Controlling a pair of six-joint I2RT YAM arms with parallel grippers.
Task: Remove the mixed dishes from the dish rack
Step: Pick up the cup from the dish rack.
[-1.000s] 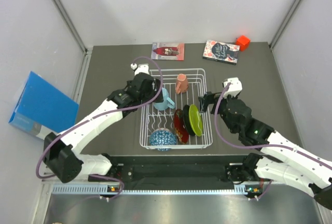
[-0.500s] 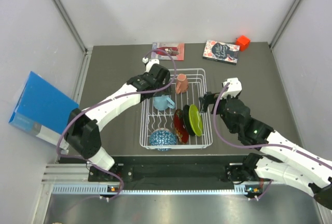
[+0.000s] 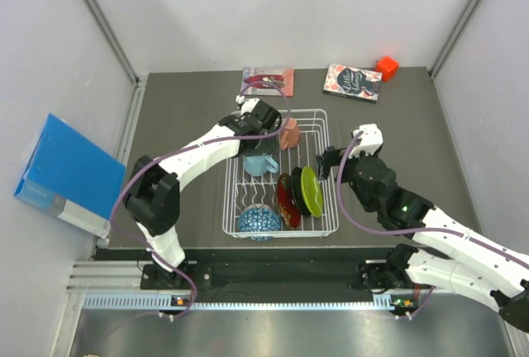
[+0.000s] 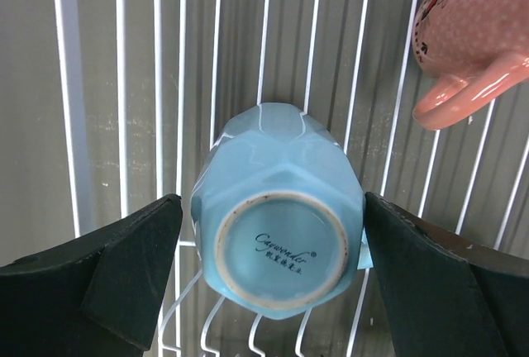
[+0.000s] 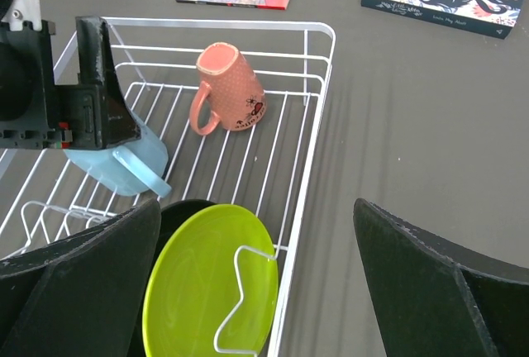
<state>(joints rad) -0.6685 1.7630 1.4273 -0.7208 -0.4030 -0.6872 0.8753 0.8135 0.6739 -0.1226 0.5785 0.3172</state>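
My left tool stands wide apart with a finger on each side of the light blue mug, not clamped. The mug sits on the 9 o'clock side of the white dish rack, its base facing my wrist. The salmon-pink cup lies toward 12 o'clock. My right tool is also apart and empty, hovering at the rack's 3 o'clock side by the lime green plate.

Bright, even overhead light, soft shadows, sharp focus, faint glare on glossy glaze
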